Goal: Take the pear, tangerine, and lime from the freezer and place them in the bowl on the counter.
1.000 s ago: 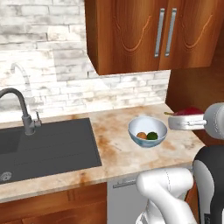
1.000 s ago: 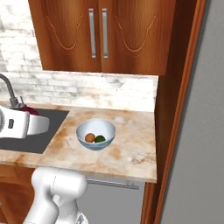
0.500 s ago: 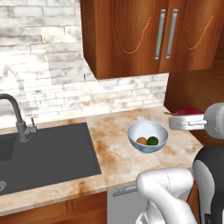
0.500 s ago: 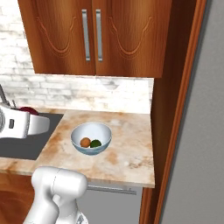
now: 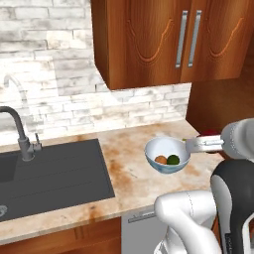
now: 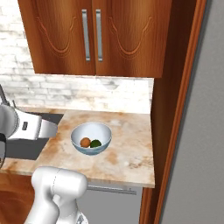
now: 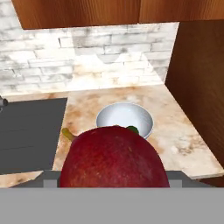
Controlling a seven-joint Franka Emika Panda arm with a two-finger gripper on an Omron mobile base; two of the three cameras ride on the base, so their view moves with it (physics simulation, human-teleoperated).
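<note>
Hand view: we carried the red pear (image 7: 113, 157), fingers hidden, presumably pinching it.
Bowl (image 5: 166, 148): held tangerine (image 5: 160, 159), lime (image 5: 172, 159); pear due.

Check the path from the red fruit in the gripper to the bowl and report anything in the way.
Nothing visible blocks it. The red pear sits in the gripper, above the counter, and the bowl lies just ahead, its mouth open. Inside, the tangerine and lime leave free space.

i see even, bright rendered light, no glare; soft shadow under the cabinets (image 5: 168, 39) on the brick wall (image 5: 49, 84); all views sharp, slightly coarse.
</note>
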